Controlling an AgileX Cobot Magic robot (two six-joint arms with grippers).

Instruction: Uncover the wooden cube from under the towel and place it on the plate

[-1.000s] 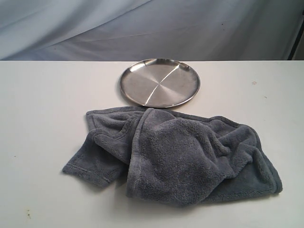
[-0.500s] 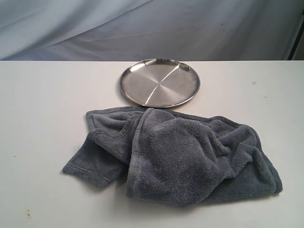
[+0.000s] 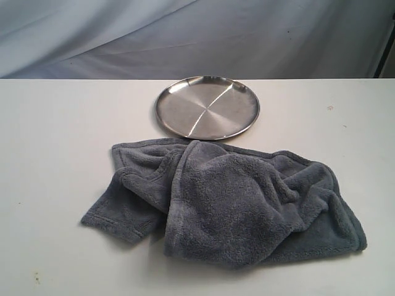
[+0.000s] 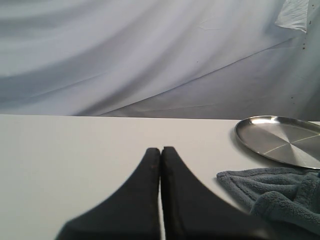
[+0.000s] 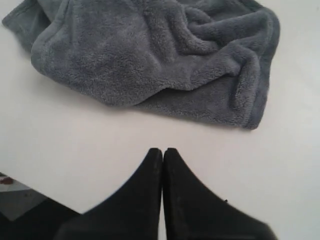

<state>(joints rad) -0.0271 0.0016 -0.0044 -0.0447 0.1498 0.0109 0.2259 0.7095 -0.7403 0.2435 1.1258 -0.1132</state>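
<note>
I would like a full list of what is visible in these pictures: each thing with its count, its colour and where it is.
towel: one, blue-grey, crumpled on the table, on the near side of the plate in the exterior view
plate: one, shiny silver, empty, on the table behind the towel
wooden cube: none in view
table: one, white, under the towel and plate
backdrop cloth: one, pale grey-blue, hanging behind the table
left gripper: one, black, jaws together and holding nothing, above bare table beside the towel
right gripper: one, black, jaws together and holding nothing, above bare table short of the towel's edge
</note>
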